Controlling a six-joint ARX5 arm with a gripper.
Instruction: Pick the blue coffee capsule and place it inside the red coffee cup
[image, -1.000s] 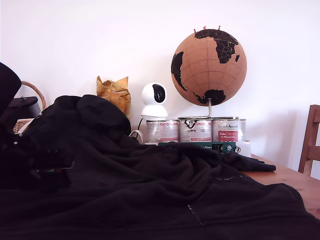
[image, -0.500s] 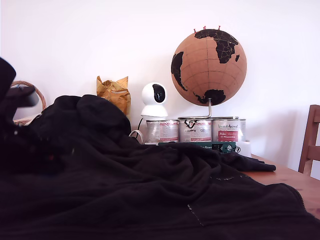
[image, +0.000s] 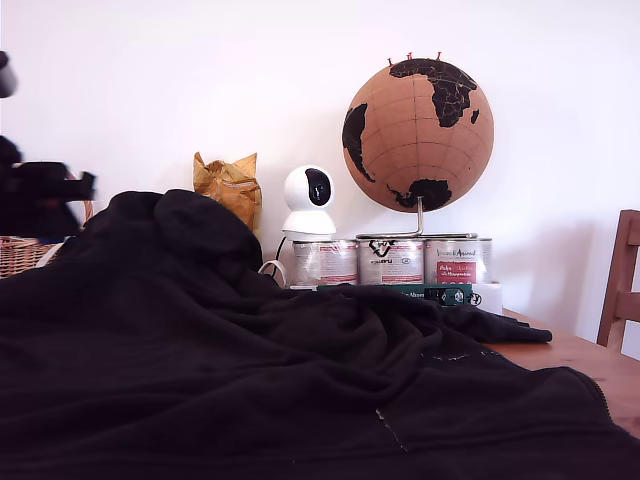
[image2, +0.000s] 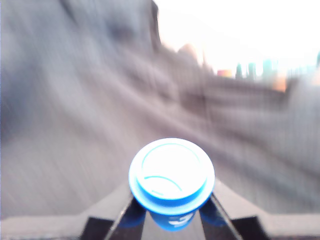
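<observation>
We see the blue coffee capsule (image2: 171, 184) pinched between the two fingers of the tool (image2: 171, 212) in the wrist view, its pale round top facing the camera and its dark-blue body wedged low between the fingers, with part of a white mark on its side. Behind it the background is smeared by motion blur into grey streaks, with a bright band and faint coloured shapes far off. In the exterior view the capsule itself is out of sight; only a dark part of the arm (image: 40, 195) shows at the far left edge, above a wicker basket (image: 20, 252). A large black cloth (image: 300, 380) lies heaped across the worktop (image: 590, 365), filling the near and left of the scene. Beyond it, against the white wall, stand a crumpled yellow bag (image: 228, 185), a white dome camera (image: 309, 200), three tins (image: 390, 262) in a row and a cork globe (image: 418, 135) on a metal stand. A wooden chair (image: 622, 285) shows at the right edge.
</observation>
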